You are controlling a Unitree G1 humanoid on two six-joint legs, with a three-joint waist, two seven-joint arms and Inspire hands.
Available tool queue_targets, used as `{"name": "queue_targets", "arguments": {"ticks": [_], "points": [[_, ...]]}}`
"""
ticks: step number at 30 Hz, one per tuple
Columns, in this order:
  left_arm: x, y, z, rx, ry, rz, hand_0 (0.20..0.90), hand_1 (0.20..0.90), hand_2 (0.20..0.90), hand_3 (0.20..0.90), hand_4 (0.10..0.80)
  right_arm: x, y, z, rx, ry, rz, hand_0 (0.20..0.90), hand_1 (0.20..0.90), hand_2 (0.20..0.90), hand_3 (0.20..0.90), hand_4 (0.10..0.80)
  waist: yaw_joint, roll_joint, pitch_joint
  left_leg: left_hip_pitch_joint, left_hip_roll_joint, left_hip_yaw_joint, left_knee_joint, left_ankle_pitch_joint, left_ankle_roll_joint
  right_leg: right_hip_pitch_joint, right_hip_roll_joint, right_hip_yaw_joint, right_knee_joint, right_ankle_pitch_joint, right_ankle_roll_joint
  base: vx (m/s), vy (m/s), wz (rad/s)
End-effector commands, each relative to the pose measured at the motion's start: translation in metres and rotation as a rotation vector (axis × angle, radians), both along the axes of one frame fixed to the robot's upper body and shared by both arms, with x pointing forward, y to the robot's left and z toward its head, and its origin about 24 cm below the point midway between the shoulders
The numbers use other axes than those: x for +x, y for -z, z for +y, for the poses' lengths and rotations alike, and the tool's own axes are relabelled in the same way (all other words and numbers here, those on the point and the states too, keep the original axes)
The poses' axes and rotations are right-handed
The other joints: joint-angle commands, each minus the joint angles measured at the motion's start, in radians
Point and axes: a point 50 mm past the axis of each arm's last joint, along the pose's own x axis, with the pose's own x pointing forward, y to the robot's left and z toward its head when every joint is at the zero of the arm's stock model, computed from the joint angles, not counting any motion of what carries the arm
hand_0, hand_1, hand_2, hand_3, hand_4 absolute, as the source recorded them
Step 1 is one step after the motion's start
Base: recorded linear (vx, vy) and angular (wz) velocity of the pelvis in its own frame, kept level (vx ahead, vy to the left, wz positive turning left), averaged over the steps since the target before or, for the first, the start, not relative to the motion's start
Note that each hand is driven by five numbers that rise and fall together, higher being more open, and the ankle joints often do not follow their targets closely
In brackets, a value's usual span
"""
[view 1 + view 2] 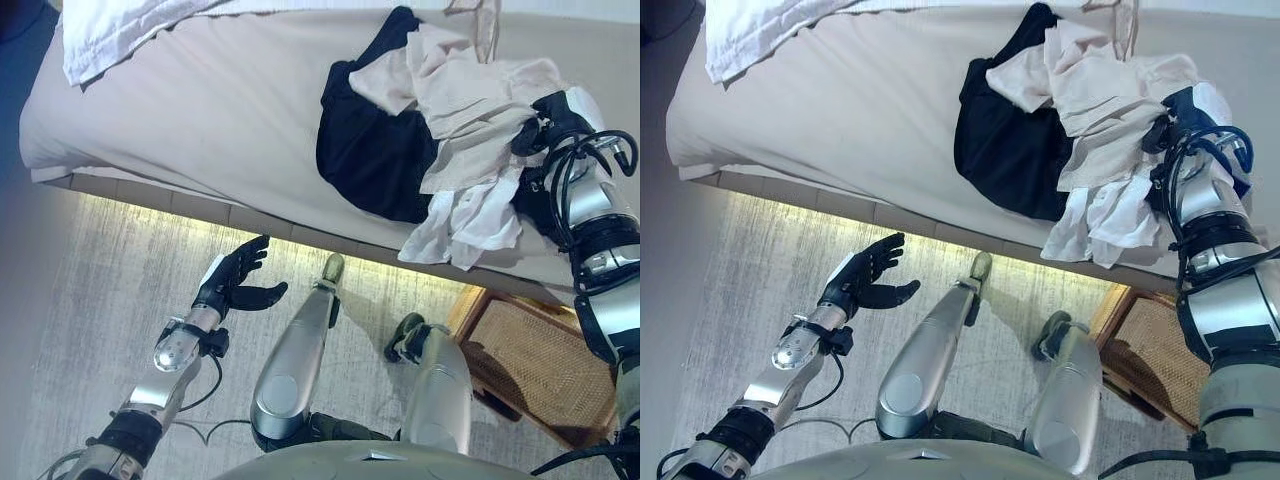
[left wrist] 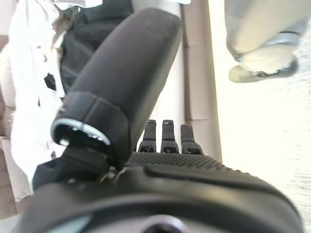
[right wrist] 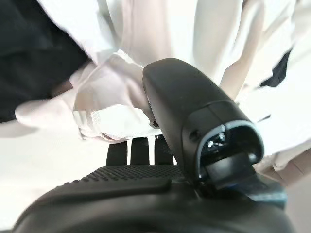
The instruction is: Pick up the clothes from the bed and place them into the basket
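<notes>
The clothes lie heaped on the bed [image 1: 200, 110] near its front edge: a black garment [image 1: 370, 150] underneath and a pale cream garment [image 1: 470, 100] bunched over it, with a white piece [image 1: 465, 225] spilling over the mattress edge. The basket [image 1: 535, 365], a woven one, stands on the floor below that edge, almost under the hanging white piece.

The right hand [image 1: 545, 125] sits at the far side of the heap from the black garment, pressed against the pale cloth. In the right wrist view its thumb stands out over the cloth and its fingers [image 3: 141, 149] reach forward under a fold, but I cannot tell whether they have closed on any fabric. The left hand [image 1: 235, 280] hovers over the floor, close beside the bed, fingers released and holding nothing.

The main risk is a shallow grasp: if only a loose fold is pinched, the cloth may slip free on lifting. The garments overlap, so pulling one could drag the others off the mattress edge and drop them on the floor beside the basket rather than in it.
</notes>
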Motion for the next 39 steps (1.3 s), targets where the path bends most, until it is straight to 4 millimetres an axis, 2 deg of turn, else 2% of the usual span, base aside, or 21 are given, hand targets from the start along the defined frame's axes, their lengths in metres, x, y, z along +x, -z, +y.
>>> {"name": "queue_targets", "arguments": {"ticks": [1, 5, 9, 10, 15, 19, 21, 27, 28, 32, 36, 39], "points": [[-0.001, -0.019, 0.015, -0.009, -0.025, -0.122, 0.900, 0.900, 0.900, 0.900, 0.800, -0.014, -0.064, -0.020, -0.094, 0.020, -0.180, 0.300, 0.300, 0.300, 0.200, 0.100, -0.002, -0.026, -0.094, 0.096, 0.009, 0.037, 0.030, -0.154, 0.027, 0.123, 0.086, -0.048, -0.208, 0.120, -0.017, -0.002, 0.060, -0.17], [-0.003, -0.015, 0.018, -0.002, -0.036, -0.099, 0.900, 0.900, 0.900, 0.900, 0.800, -0.018, -0.062, -0.027, -0.102, 0.021, -0.161, 0.300, 0.300, 0.300, 0.200, 0.100, -0.011, -0.054, -0.148, 0.186, 0.020, 0.039, -0.058, -0.139, 0.018, 0.214, 0.106, -0.040, -0.326, 0.148, 0.004, 0.074, 0.012, -0.10], [-0.007, -0.008, 0.020, 0.015, -0.038, -0.050, 0.900, 0.900, 0.900, 0.900, 0.800, -0.025, -0.067, -0.032, -0.107, 0.008, -0.178, 0.300, 0.300, 0.300, 0.200, 0.100, -0.037, -0.098, -0.246, 0.304, 0.039, 0.076, -0.161, -0.131, 0.011, 0.335, 0.130, -0.032, -0.472, 0.181, 0.031, 0.119, 0.000, -0.08], [-0.007, -0.007, 0.020, 0.018, -0.035, -0.049, 0.900, 0.900, 0.900, 0.900, 0.800, -0.025, -0.067, -0.033, -0.107, 0.010, -0.180, 0.300, 0.300, 0.300, 0.200, 0.100, -0.038, -0.099, -0.250, 0.310, 0.040, 0.078, -0.164, -0.131, 0.011, 0.341, 0.131, -0.032, -0.478, 0.183, 0.032, 0.111, -0.008, -0.13], [-0.007, -0.001, 0.018, 0.045, -0.020, -0.017, 0.900, 0.900, 0.900, 0.900, 0.800, -0.035, -0.090, -0.040, -0.089, 0.010, -0.252, 0.300, 0.300, 0.300, 0.200, 0.100, -0.066, -0.135, -0.347, 0.375, 0.050, 0.105, -0.195, -0.139, 0.009, 0.405, 0.146, -0.014, -0.540, 0.200, 0.044, 0.106, -0.009, -0.09], [-0.007, 0.003, 0.019, 0.047, -0.025, -0.003, 0.900, 0.900, 0.900, 0.900, 0.800, -0.043, -0.108, -0.046, -0.110, 0.025, -0.297, 0.300, 0.300, 0.300, 0.200, 0.100, -0.085, -0.152, -0.388, 0.417, 0.056, 0.118, -0.227, -0.142, 0.008, 0.438, 0.154, 0.004, -0.578, 0.213, 0.055, 0.049, -0.006, -0.09], [-0.005, 0.003, 0.020, 0.046, -0.042, -0.009, 0.900, 0.900, 0.900, 0.900, 0.800, -0.052, -0.125, -0.051, -0.147, 0.041, -0.340, 0.300, 0.300, 0.300, 0.200, 0.100, -0.105, -0.162, -0.413, 0.448, 0.064, 0.132, -0.264, -0.138, 0.006, 0.452, 0.160, 0.025, -0.609, 0.227, 0.064, 0.011, -0.003, -0.08], [0.006, -0.010, 0.021, 0.060, -0.077, -0.108, 0.900, 0.900, 0.900, 0.900, 0.800, -0.072, -0.157, -0.055, -0.166, 0.043, -0.461, 0.300, 0.300, 0.300, 0.200, 0.100, -0.149, -0.178, -0.442, 0.492, 0.074, 0.158, -0.322, -0.132, 0.003, 0.465, 0.173, 0.062, -0.645, 0.249, 0.079, -0.002, -0.010, -0.22], [0.007, -0.011, 0.019, 0.074, -0.070, -0.113, 0.900, 0.900, 0.900, 0.900, 0.800, -0.080, -0.168, -0.058, -0.167, 0.051, -0.498, 0.300, 0.300, 0.300, 0.200, 0.100, -0.164, -0.182, -0.451, 0.505, 0.075, 0.166, -0.336, -0.133, 0.002, 0.467, 0.176, 0.073, -0.654, 0.256, 0.084, 0.022, -0.020, -0.25], [0.011, -0.012, 0.021, 0.110, -0.063, -0.126, 0.900, 0.900, 0.900, 0.900, 0.800, -0.096, -0.189, -0.062, -0.166, 0.061, -0.571, 0.300, 0.300, 0.300, 0.200, 0.100, -0.201, -0.187, -0.464, 0.522, 0.079, 0.193, -0.348, -0.139, 0.002, 0.466, 0.182, 0.108, -0.676, 0.270, 0.092, 0.013, -0.006, -0.28], [0.013, -0.013, 0.023, 0.123, -0.077, -0.134, 0.900, 0.900, 0.900, 0.900, 0.800, -0.112, -0.201, -0.069, -0.186, 0.090, -0.610, 0.300, 0.300, 0.300, 0.200, 0.100, -0.242, -0.191, -0.472, 0.538, 0.081, 0.225, -0.357, -0.149, 0.004, 0.465, 0.187, 0.141, -0.704, 0.288, 0.101, 0.018, 0.001, -0.38], [0.015, -0.012, 0.023, 0.128, -0.083, -0.130, 0.900, 0.900, 0.900, 0.900, 0.800, -0.121, -0.202, -0.074, -0.195, 0.121, -0.615, 0.300, 0.300, 0.300, 0.200, 0.100, -0.266, -0.194, -0.477, 0.543, 0.081, 0.240, -0.363, -0.154, 0.007, 0.460, 0.195, 0.168, -0.719, 0.299, 0.105, 0.016, -0.001, -0.35]]}}
